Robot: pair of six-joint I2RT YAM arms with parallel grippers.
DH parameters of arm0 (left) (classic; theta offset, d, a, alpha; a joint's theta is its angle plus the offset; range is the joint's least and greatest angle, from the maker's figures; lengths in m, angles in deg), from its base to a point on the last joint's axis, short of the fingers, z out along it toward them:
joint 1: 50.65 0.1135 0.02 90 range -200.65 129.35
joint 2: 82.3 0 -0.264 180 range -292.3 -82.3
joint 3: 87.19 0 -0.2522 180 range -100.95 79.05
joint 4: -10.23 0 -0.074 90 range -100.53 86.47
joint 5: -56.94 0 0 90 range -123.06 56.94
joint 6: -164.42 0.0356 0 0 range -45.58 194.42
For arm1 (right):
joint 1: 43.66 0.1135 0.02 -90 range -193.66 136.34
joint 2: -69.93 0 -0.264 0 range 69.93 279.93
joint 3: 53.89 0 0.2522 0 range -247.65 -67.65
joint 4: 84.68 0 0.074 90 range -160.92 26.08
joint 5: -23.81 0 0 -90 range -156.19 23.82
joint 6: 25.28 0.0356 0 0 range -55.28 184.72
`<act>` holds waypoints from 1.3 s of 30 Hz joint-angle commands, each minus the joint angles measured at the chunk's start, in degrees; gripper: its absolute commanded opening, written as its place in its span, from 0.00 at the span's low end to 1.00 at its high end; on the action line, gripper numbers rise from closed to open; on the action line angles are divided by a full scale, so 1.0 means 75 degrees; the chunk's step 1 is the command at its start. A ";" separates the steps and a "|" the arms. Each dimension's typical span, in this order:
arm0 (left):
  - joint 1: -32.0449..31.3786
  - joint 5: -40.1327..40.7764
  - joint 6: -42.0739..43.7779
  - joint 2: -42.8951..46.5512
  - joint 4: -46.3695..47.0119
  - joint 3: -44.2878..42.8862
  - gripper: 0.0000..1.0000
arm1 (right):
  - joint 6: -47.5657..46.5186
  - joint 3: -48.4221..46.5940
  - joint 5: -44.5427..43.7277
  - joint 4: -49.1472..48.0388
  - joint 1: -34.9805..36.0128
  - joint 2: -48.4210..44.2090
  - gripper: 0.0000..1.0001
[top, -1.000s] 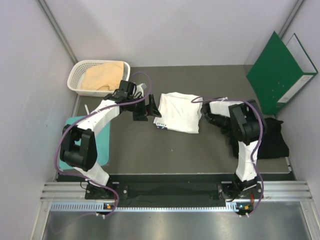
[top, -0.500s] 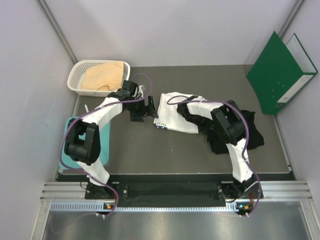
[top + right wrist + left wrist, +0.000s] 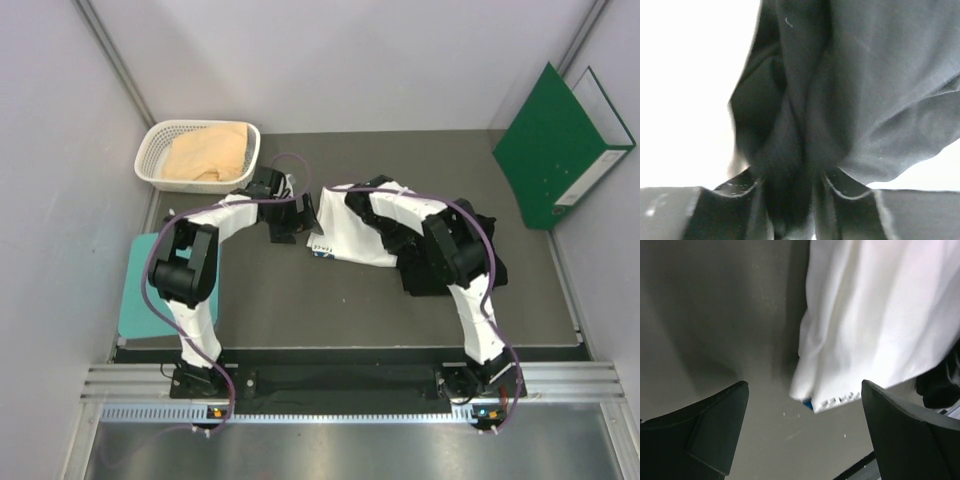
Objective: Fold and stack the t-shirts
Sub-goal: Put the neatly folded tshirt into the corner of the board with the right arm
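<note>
Your left hand (image 3: 804, 389) stood wide open, empty, beside white t-shirt (image 3: 875, 315) — your right hand (image 3: 789, 187) pinched bunched black t-shirt (image 3: 875, 95).

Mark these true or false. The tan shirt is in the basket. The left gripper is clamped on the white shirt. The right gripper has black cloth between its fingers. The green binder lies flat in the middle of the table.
1. True: the tan t-shirt lies in the white basket.
2. False: the left gripper is open and empty, beside the white t-shirt.
3. True: the right gripper pinches the black t-shirt.
4. False: the green binder stands leaning at the right wall.
</note>
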 commanded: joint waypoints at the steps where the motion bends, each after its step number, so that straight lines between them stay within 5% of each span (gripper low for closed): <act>1: 0.0039 -0.0339 -0.0411 -0.0632 0.1214 -0.0240 0.99 | -0.0349 -0.0008 0.1310 -0.1603 0.0184 -0.1658 0.41; 8: -0.0031 -0.0725 -0.0528 -0.1780 0.1284 -0.1166 0.92 | -0.0630 -0.0159 0.2226 -0.1805 0.0149 -0.3111 0.83; 9: -0.0067 -0.0854 -0.0563 -0.1887 0.1343 -0.1271 0.76 | -0.0619 -0.0182 0.2284 -0.1840 0.0114 -0.3206 0.98; 14: -0.0429 -0.1090 -0.0716 -0.2672 0.1110 -0.1752 0.25 | -0.0875 -0.0066 0.3139 -0.2260 -0.0261 -0.3663 0.99; 15: -0.0465 -0.1113 -0.0762 -0.2731 0.1098 -0.1764 0.00 | -0.0923 0.0039 0.3279 -0.2332 -0.0308 -0.3699 1.00; 26: 0.0540 -0.0422 -0.0576 -0.1140 0.0594 -0.0605 0.00 | -0.1064 0.1610 0.5740 -0.4230 -0.1139 -0.3793 1.00; 39: 0.1234 -0.0117 -0.0166 -0.0411 0.0032 -0.0065 0.00 | -0.0877 0.0498 0.7288 -0.5239 -0.1421 -0.2001 1.00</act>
